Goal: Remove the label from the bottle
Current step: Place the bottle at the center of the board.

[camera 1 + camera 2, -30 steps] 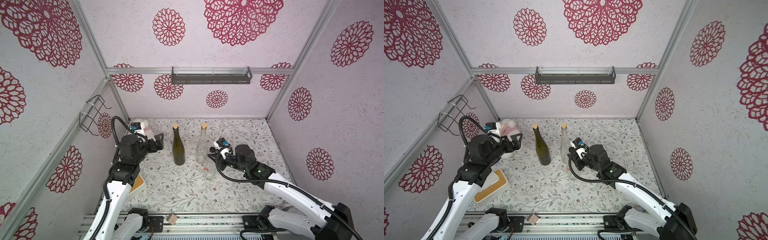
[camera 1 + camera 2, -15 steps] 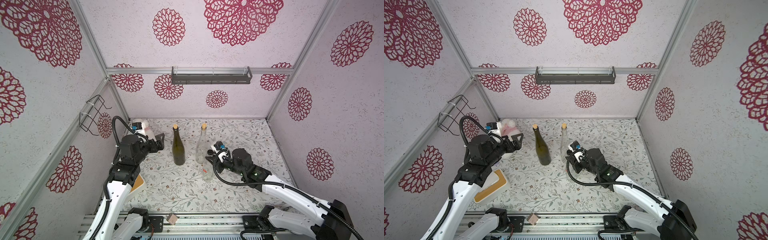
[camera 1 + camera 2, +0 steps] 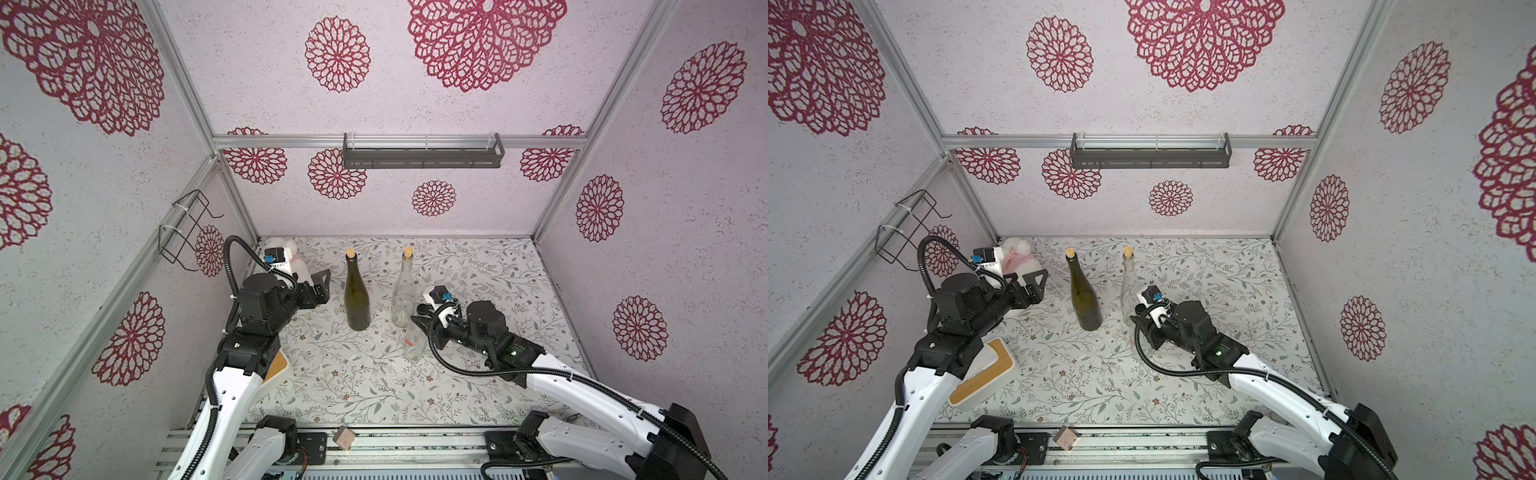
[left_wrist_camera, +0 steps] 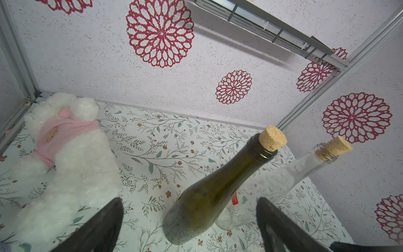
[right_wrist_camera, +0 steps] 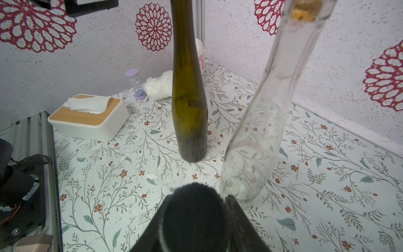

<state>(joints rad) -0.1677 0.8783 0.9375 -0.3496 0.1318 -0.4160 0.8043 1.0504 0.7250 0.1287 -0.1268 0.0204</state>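
A small clear bottle (image 3: 414,347) with a black cap (image 5: 194,209) stands on the floral table in front of a tall clear corked bottle (image 3: 404,291). A small red label (image 3: 409,343) is stuck on its side and also shows past the green bottle as a label (image 4: 235,199) in the left wrist view. My right gripper (image 3: 418,327) is at the small bottle's top. Its jaws lie close on either side of the cap, and I cannot tell whether they press on it. My left gripper (image 3: 320,286) hangs open left of the green bottle (image 3: 357,299), holding nothing.
A tissue box (image 3: 980,374) lies under the left arm. A white plush toy (image 4: 65,152) and a purple sand timer (image 5: 136,84) are at the back left. A grey shelf (image 3: 422,151) and a wire rack (image 3: 187,226) hang on the walls.
My right arm has shifted a little left toward the two tall bottles, its gripper staying at the small bottle's top. The left arm has not moved.
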